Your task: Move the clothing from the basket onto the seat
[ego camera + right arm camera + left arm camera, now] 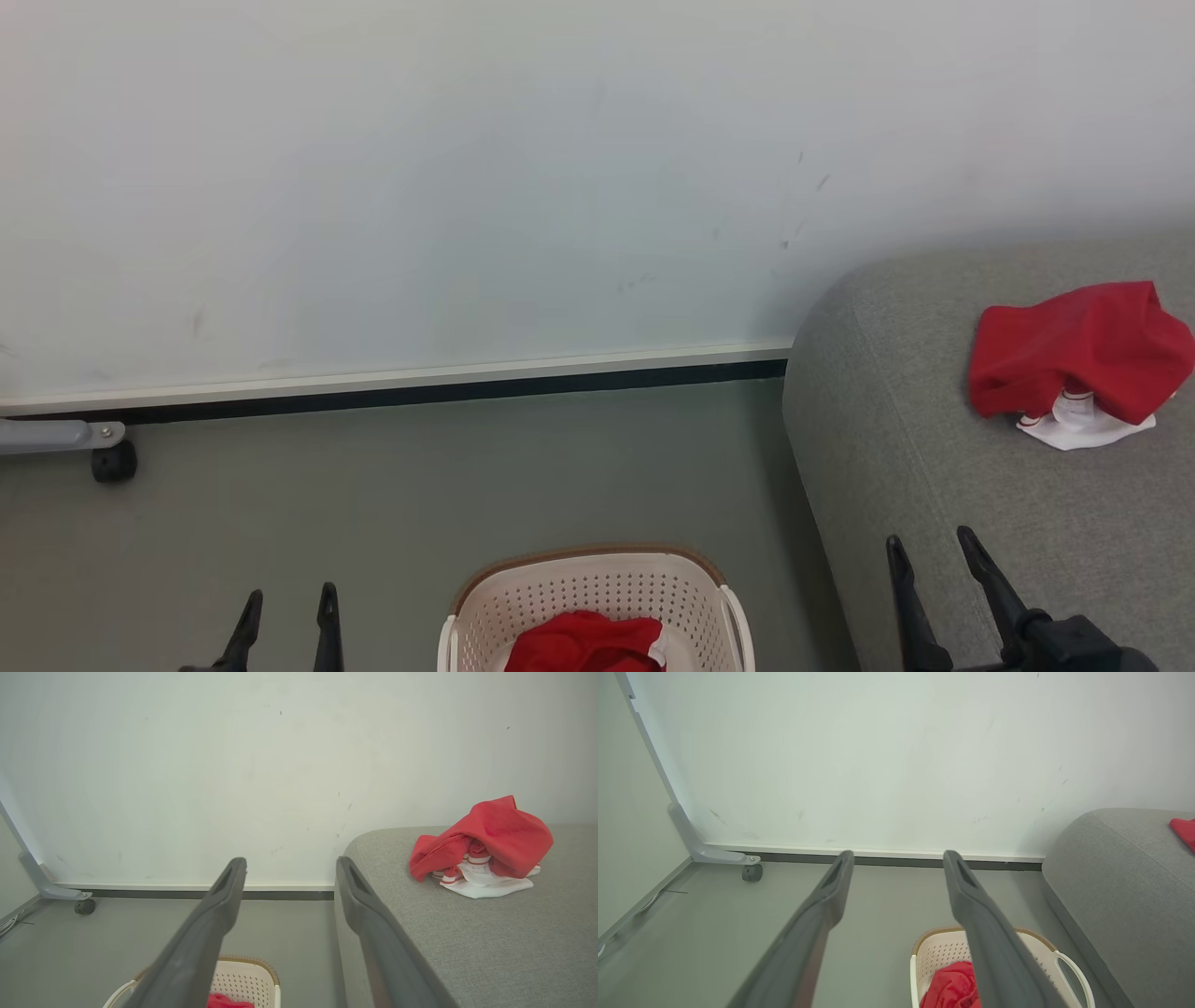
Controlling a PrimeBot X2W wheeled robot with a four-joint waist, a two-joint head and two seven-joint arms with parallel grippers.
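Observation:
A crumpled red garment with white trim (1078,364) (486,851) lies on the grey seat (934,448) (490,942) (1125,882) at the right. On the floor at bottom centre stands the cream basket (597,588) (934,952) (243,977) with more red clothing (583,644) (952,987) inside. My left gripper (287,607) (899,858) hangs open and empty over the floor, left of the basket. Above the seat's near edge, my right gripper (929,546) (290,864) is open and empty too.
A white wall (420,187) with a dark baseboard runs behind the grey floor (373,485). A grey metal leg with a black caster (114,460) (752,871) (85,906) stands at the far left by the wall.

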